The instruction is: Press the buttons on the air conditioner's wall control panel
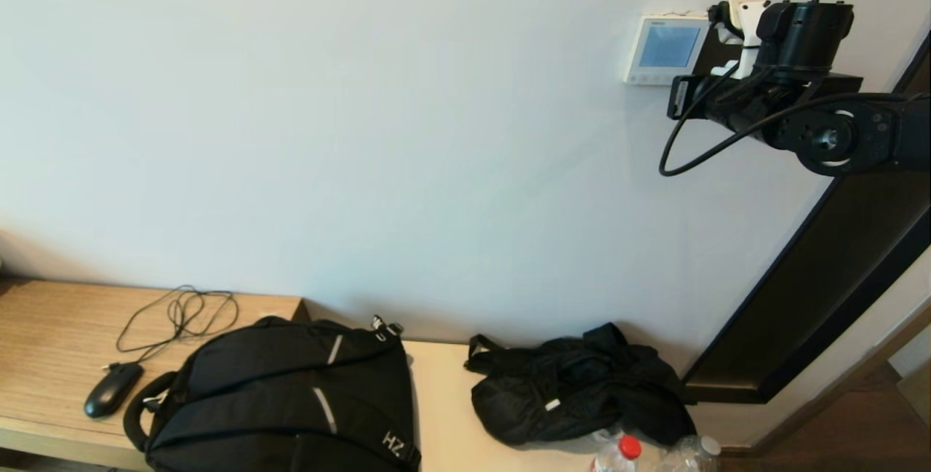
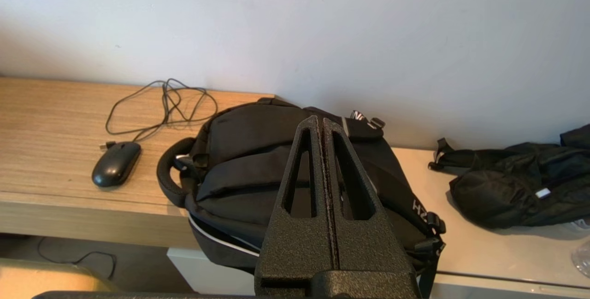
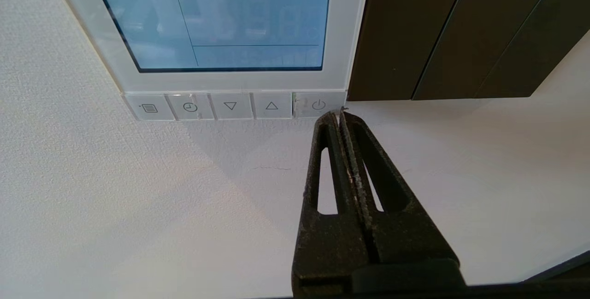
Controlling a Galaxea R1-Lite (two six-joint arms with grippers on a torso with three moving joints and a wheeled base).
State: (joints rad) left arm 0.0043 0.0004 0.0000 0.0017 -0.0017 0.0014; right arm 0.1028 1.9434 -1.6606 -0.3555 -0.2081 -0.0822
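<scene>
The white wall control panel hangs high on the wall with a pale blue screen. A row of several flat pale buttons runs along its bottom edge. My right gripper is shut and empty, its tip just below the power button at the row's end nearest the dark door frame. I cannot tell if it touches the button. In the head view the right arm's wrist hides those fingers beside the panel. My left gripper is shut and empty, held level, short of a black backpack.
A dark door frame runs right of the panel; a dark plate adjoins the panel. On the wooden bench lies a black mouse with its cord, on the pale surface beside it a black bag and two bottles, and across both the backpack.
</scene>
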